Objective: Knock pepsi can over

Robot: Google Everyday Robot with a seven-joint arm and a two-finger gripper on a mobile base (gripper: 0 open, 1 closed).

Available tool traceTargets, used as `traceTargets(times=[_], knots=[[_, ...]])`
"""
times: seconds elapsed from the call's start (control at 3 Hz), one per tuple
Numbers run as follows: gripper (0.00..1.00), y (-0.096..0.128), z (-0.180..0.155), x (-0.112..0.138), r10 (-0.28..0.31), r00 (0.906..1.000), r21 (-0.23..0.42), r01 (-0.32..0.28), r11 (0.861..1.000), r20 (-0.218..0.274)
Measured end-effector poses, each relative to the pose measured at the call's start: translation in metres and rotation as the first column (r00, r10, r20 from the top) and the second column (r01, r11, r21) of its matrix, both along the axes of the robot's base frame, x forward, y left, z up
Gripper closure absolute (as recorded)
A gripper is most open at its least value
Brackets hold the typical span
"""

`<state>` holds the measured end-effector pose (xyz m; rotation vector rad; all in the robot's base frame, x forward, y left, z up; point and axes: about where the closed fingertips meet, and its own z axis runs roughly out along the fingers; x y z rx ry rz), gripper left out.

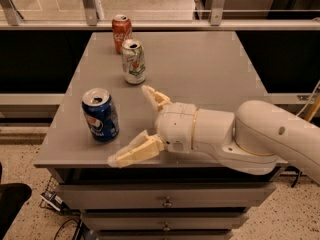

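The pepsi can (100,115) is blue with a round red-white-blue logo and a silver top. It stands upright near the front left corner of the grey table (200,69). My gripper (131,125) is open, its two cream fingers spread wide, one finger (156,97) toward the back and the other (134,152) at the table's front edge. It sits just right of the can, a short gap away, not touching it. The white arm (240,136) comes in from the right.
A white-green can (133,61) stands upright behind the pepsi can, and a red cola can (121,32) stands at the table's back edge. Drawers (165,201) are under the tabletop. A railing runs behind the table.
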<state>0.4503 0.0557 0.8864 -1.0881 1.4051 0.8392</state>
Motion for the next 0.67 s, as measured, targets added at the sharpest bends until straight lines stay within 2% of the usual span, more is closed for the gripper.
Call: traceTargets(times=[0.67], knots=[[0.0, 0.032, -0.007, 0.015, 0.026, 0.9995, 0.026, -0.027, 0.999, 0.016]])
